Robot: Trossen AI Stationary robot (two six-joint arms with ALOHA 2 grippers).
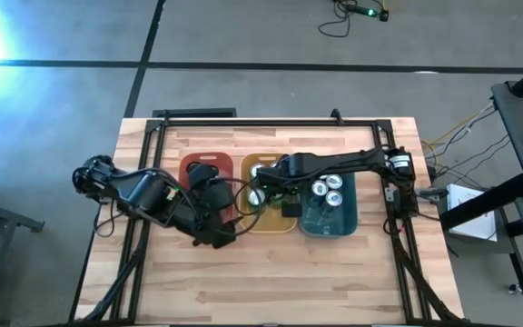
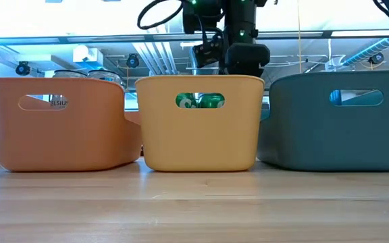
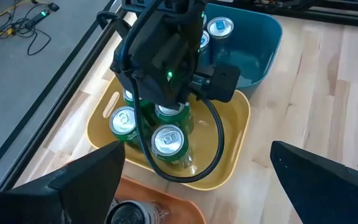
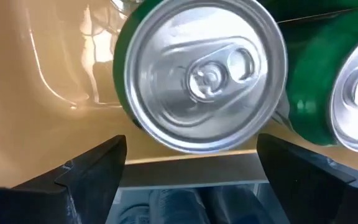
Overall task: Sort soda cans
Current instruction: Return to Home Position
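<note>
Right hand spread open above green soda can in yellow bin; left hand open at 9 o'clock.

"ELSIU" (partly cut) on a dark can

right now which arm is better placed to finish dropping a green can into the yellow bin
The right. Its end effector is above the yellow bin, open directly over a green can among the others. The left end effector, also open, hovers over the orange bin's edge.
</note>
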